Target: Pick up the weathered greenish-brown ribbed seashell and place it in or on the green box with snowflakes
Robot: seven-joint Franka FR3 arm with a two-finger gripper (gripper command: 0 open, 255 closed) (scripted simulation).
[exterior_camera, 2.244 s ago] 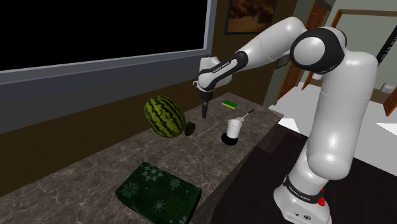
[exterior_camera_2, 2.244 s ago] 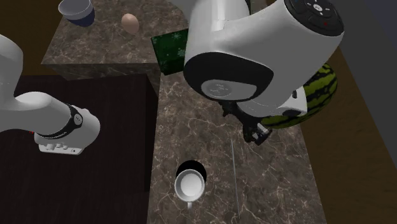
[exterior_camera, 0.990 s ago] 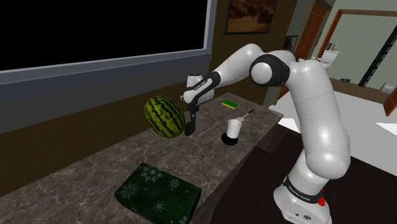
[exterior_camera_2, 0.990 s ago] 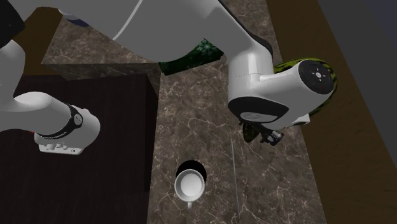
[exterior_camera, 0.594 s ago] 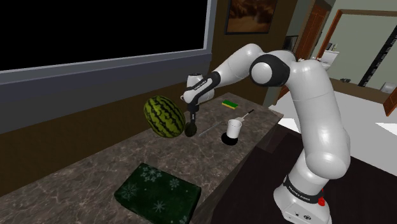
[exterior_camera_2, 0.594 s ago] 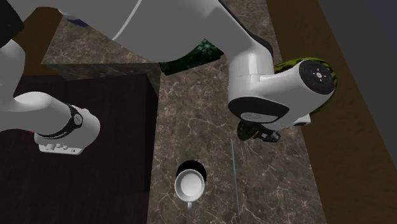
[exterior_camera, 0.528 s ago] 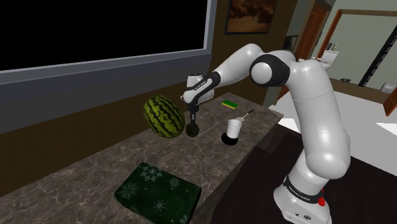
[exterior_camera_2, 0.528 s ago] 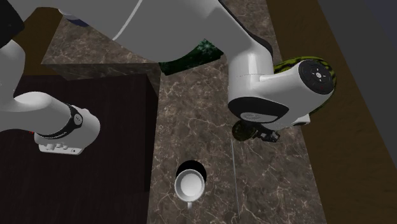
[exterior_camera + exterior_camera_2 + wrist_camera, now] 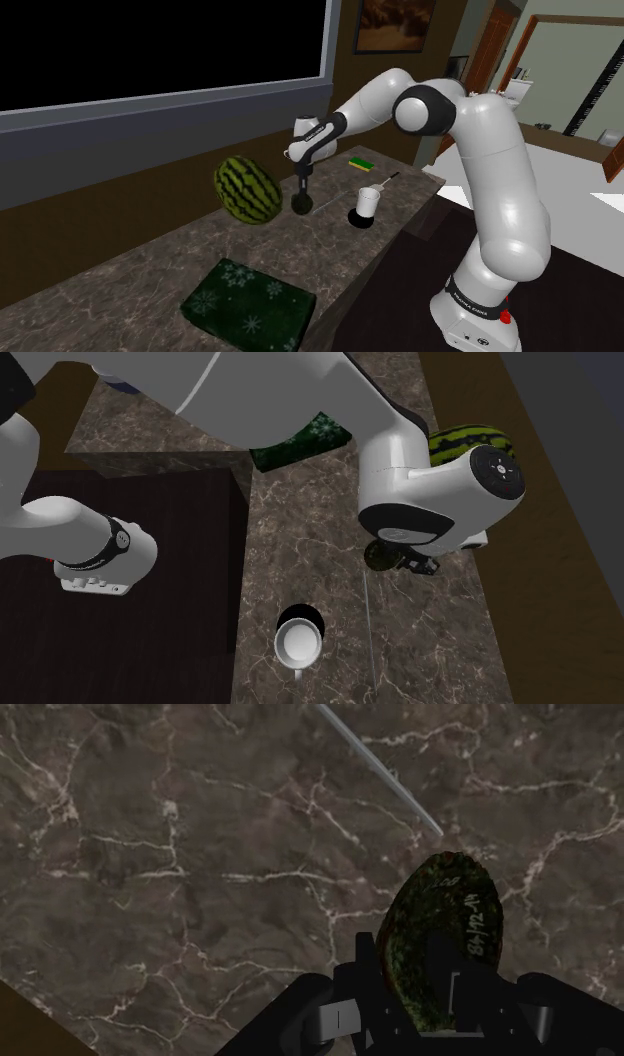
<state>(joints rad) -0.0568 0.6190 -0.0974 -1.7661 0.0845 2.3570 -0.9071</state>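
The white arm (image 9: 500,160) is rising from its base, bending at a high elbow and stretching toward the shoulder view's left. Its forearm is sloping downward, and the wrist is pointing the black gripper (image 9: 301,197) straight down. The fingers (image 9: 368,972) are clasping the greenish-brown seashell (image 9: 440,929) between them.

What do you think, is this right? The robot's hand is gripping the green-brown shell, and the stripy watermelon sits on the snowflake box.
Not quite. The watermelon isn't on the snowflake box; it sits on the counter, apart from the box, as the shoulder view shows. The rest is right: the hand is gripping the green-brown shell.
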